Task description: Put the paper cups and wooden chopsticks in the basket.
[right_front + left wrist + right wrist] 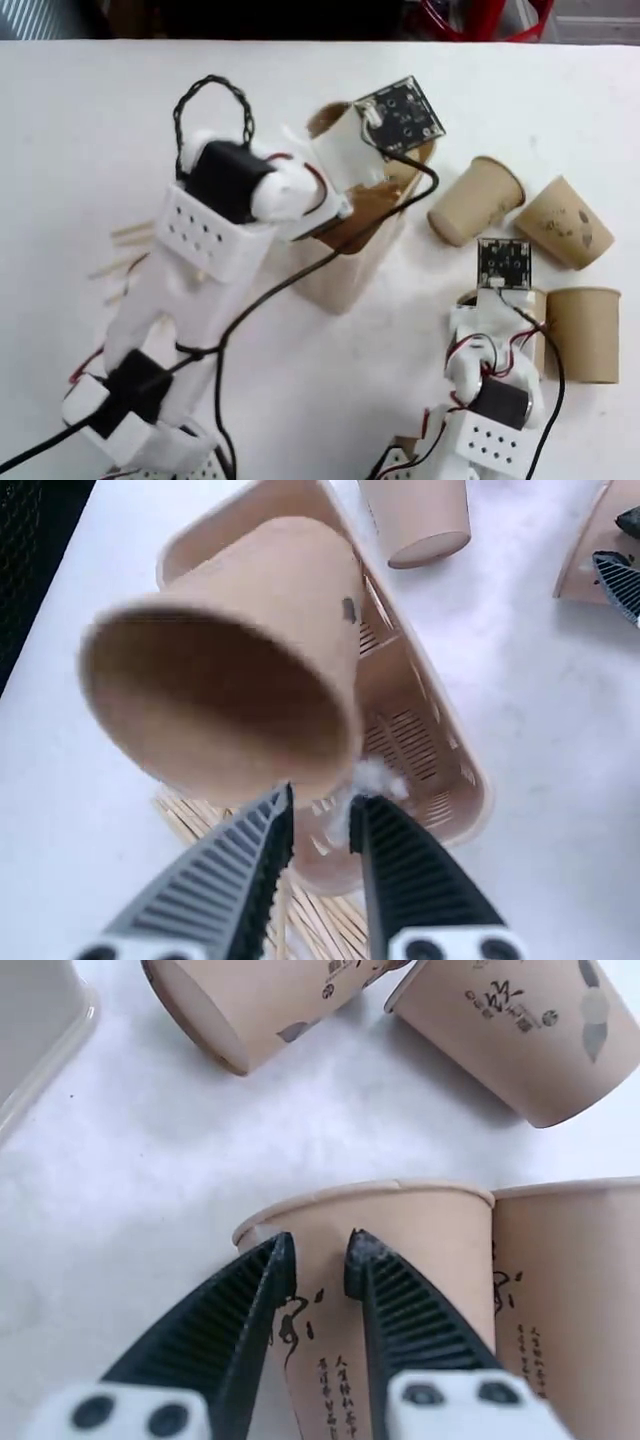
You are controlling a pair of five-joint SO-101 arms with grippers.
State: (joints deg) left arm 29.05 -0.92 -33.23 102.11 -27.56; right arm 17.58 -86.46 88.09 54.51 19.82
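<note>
Closest in the left wrist view, the left gripper (320, 815) is seen parted and empty, just short of a released paper cup (230, 670). This is tilted, mouth toward the wrist, directly over the basket (430, 730); chopsticks (190, 815) lie just beside it.

In the right wrist view, the right gripper (320, 1250) is parted by a narrow gap, nothing gripped, over a second cup (440, 1230) lying in line with the arm.

From above, the remaining cups (478, 200) are judged nearer the right arm.
</note>
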